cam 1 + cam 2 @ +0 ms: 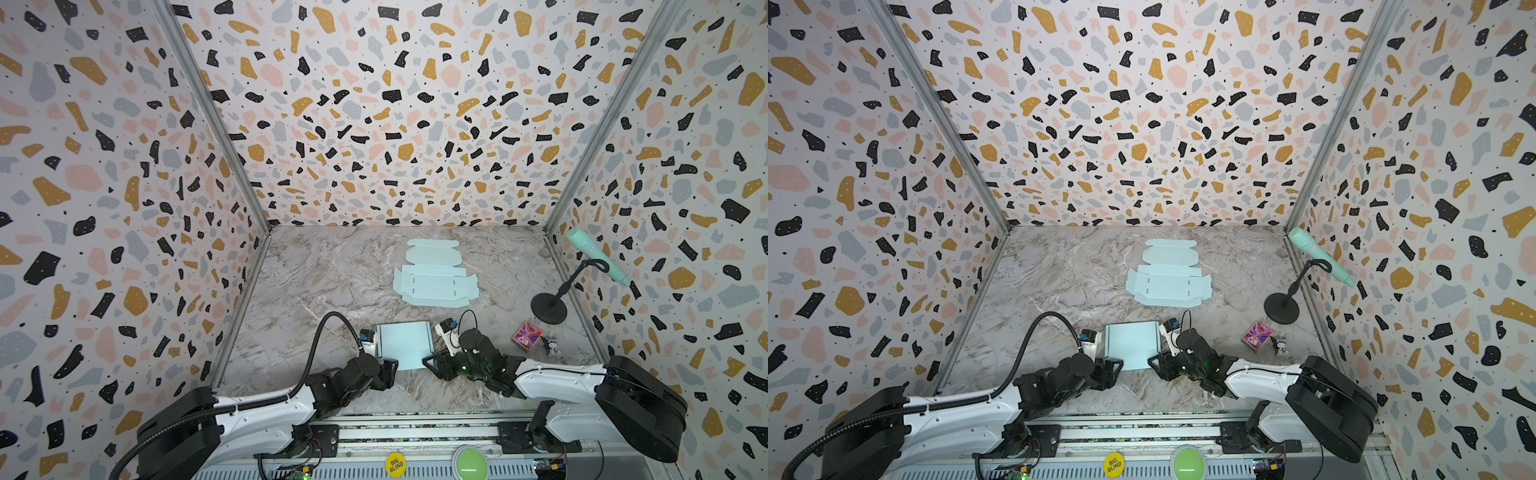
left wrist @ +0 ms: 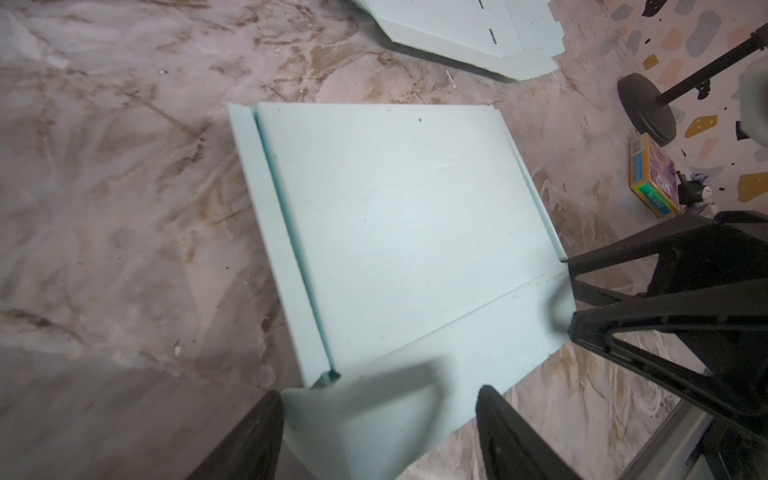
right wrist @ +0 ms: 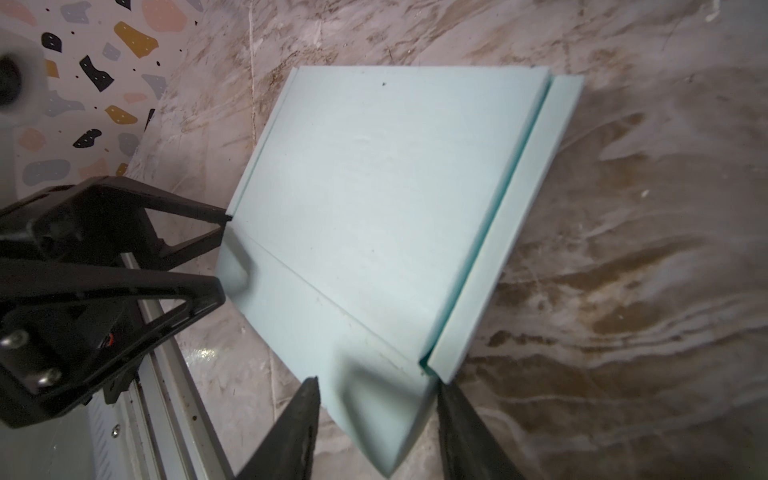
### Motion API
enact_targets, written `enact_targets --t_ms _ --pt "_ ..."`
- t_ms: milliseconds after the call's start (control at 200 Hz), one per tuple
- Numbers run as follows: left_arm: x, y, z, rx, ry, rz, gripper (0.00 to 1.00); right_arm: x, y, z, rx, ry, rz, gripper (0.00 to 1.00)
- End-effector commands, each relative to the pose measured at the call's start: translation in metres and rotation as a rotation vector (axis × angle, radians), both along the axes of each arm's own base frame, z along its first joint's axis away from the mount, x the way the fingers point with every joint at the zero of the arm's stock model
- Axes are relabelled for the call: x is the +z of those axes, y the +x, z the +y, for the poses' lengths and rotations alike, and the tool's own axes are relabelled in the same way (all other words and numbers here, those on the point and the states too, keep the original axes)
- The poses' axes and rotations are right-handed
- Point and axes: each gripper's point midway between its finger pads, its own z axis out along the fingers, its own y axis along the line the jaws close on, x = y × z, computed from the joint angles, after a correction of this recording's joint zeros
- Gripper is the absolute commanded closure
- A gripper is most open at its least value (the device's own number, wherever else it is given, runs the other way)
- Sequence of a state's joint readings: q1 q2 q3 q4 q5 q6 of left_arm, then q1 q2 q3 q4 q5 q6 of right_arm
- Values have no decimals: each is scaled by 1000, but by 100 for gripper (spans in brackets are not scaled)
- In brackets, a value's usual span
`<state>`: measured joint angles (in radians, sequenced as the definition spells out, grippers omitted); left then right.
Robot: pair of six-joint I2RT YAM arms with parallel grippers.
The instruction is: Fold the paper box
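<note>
**Position.** The paper box [image 1: 405,344] is found partly formed at the lower centre of both top views, flat on the marble table [image 1: 332,282]. A single flat blank [image 1: 434,276] is noted above it in the frame, well apart. A narrow side wall [image 2: 274,232] has been turned up along each side edge. The near panel [image 2: 436,332], below a visible crease, lies almost flat.

**End effectors.** The left gripper [image 2: 380,397] is set astride the near left corner with its jaws wide, and a curled corner flap is seen between them. The right gripper [image 3: 378,384] is set astride the near right corner with its jaws about half apart, and a like flap fills the gap. Whether that flap is actually pinched cannot be told.

**Step in hand (judged).** The near panel is to be raised along its crease, with the corner flaps brought inside the side walls.

**Recommendations.**
- Both corners should be lifted together and at an equal rate, so that the panel is not skewed.
- The fold should be kept on the scored line.
- The curled flaps should be guided, not crushed.
- The base should be kept flat on the table, since light card is easily dragged.
</note>
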<state>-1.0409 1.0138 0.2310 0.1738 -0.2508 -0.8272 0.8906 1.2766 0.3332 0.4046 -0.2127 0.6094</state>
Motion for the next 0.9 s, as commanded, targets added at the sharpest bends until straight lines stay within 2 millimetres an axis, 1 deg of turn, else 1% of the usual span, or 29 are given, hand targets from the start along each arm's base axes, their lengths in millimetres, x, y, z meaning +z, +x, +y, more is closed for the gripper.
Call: enact_targets --t_ms 0,145,300,406,656,776,891 --pt "3 0 7 26 0 -15 23 9 -1 2 5 27 -17 53" --pt "9 -3 10 31 -24 -25 28 9 -2 2 1 26 -17 53" --pt "11 -5 7 15 -35 -26 37 9 -2 3 3 25 -18 51" --pt "9 -7 4 8 -36 -22 38 9 -3 4 3 23 -17 48" --pt "1 -6 -2 -3 -31 -13 43 7 -5 7 11 22 -10 50" --pt "5 -4 -7 -10 -47 -18 45 8 -7 10 21 26 -9 51" --pt "9 -3 -11 -15 -59 -23 46 9 -9 15 32 33 -11 52"
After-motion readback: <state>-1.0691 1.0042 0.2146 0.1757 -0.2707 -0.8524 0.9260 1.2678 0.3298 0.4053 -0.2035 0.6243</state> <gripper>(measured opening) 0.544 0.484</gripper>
